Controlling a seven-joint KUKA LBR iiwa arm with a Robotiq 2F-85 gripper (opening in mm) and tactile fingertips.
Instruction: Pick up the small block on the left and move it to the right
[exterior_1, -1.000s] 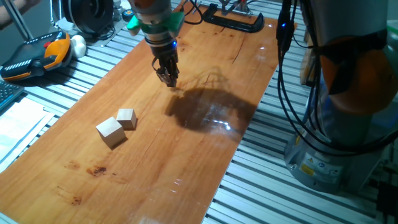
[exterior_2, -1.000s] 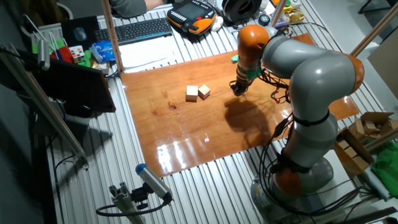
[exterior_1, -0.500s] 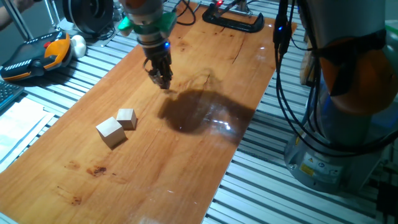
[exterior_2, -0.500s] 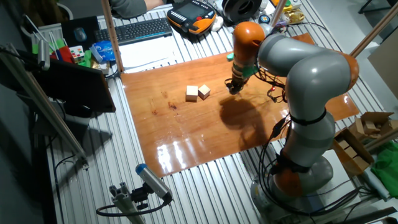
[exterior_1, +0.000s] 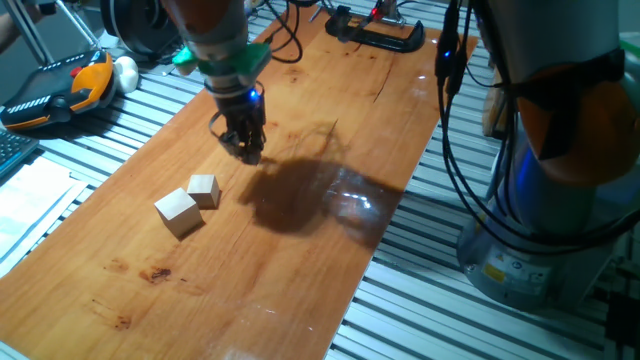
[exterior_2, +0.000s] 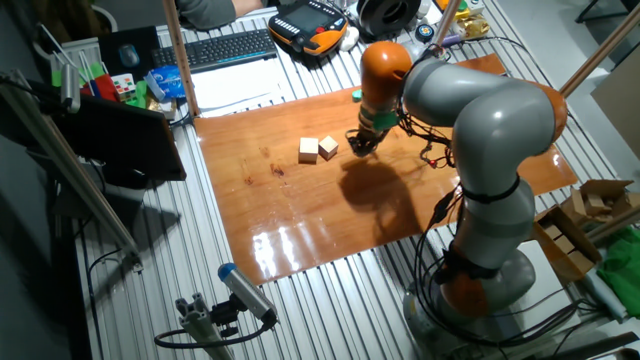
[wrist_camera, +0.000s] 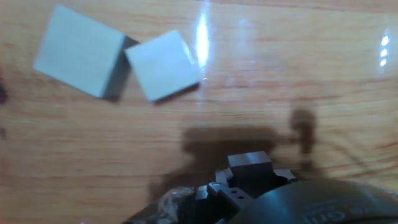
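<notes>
Wooden small block (exterior_1: 204, 189) lies near, apart from the jaws.

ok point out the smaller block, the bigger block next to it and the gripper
smaller block (exterior_1: 204, 189), one fixed view, on its top face
bigger block (exterior_1: 177, 210), one fixed view, on its top face
gripper (exterior_1: 246, 152), one fixed view, midway between the fingertips, above the board

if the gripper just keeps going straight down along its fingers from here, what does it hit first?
Probably bare wooden tabletop. The gripper points down at the board, short of the blocks; in the hand view the smaller block and the larger block sit ahead of the fingers, not under them. Depth is hard to judge.
</notes>
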